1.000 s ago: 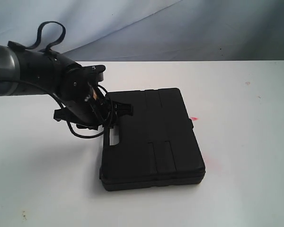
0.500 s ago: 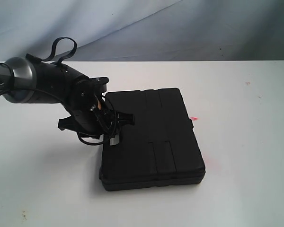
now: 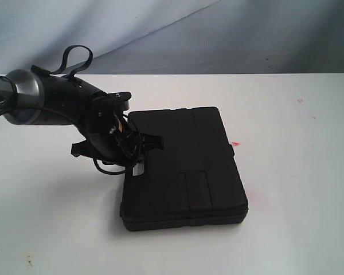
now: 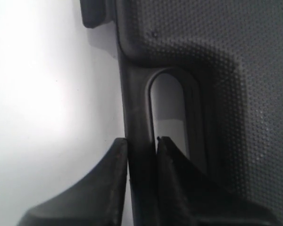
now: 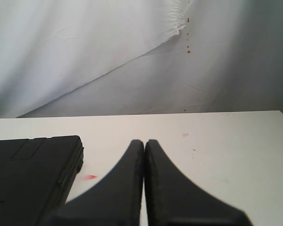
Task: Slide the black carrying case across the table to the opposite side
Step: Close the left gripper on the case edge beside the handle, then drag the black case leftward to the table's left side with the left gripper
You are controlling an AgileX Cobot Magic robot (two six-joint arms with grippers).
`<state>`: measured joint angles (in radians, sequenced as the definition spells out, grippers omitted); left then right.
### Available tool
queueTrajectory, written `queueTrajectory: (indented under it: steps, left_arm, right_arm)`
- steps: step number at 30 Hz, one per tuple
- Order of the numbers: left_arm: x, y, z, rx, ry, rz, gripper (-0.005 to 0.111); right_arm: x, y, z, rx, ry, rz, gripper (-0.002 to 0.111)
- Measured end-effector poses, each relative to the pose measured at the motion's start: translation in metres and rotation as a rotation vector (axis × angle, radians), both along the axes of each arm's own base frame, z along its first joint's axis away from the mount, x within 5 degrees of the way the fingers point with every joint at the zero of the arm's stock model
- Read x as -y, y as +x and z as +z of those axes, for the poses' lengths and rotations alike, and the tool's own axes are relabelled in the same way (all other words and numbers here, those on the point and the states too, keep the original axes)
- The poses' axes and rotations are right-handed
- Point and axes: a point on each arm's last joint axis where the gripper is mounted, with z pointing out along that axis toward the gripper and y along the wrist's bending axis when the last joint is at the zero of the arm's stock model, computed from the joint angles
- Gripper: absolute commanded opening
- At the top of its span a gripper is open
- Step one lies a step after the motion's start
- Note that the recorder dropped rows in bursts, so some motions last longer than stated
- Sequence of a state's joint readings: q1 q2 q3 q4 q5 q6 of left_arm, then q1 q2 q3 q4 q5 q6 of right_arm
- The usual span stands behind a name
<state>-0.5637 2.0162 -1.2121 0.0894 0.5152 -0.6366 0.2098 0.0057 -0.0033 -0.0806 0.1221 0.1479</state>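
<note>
The black case (image 3: 189, 166) lies flat on the white table (image 3: 298, 172), its handle edge facing left. My left gripper (image 3: 136, 160) comes in from the left and sits at that edge. In the left wrist view my left gripper (image 4: 141, 141) is shut on the case's handle bar, one finger outside the edge and the other in the handle slot (image 4: 167, 113). The right gripper (image 5: 144, 141) is shut on nothing and hovers over bare table, with the case (image 5: 28, 174) a little way to one side. The exterior view does not show the right gripper.
A small red mark (image 3: 235, 143) lies on the table just beyond the case's right edge, the same red mark (image 5: 90, 177) in the right wrist view. A grey-blue cloth backdrop (image 3: 218, 34) hangs behind the table's far edge. A few specks dot the tabletop.
The left arm swung in and down over the first half second, bringing its gripper onto the case's handle edge. Since then it has hardly moved. The case stays where it was.
</note>
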Motion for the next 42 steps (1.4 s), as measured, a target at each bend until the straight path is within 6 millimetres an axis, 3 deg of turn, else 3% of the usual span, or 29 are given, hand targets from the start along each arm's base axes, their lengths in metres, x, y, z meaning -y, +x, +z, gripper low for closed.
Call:
queueTrajectory:
  steps: [12, 23, 42]
  left_arm:
    - [-0.006, 0.004, 0.0, 0.014, 0.016, -0.003, 0.0]
    - [-0.041, 0.019, -0.001, -0.015, 0.062, 0.027, 0.0]
    - [-0.082, 0.033, 0.0, -0.029, 0.103, 0.035, 0.0]
  right_arm:
    - [0.0, 0.0, 0.0, 0.0, 0.0, 0.0, 0.0]
    - [0.0, 0.0, 0.0, 0.0, 0.0, 0.0, 0.0]
    - [0.0, 0.0, 0.0, 0.0, 0.0, 0.0, 0.0]
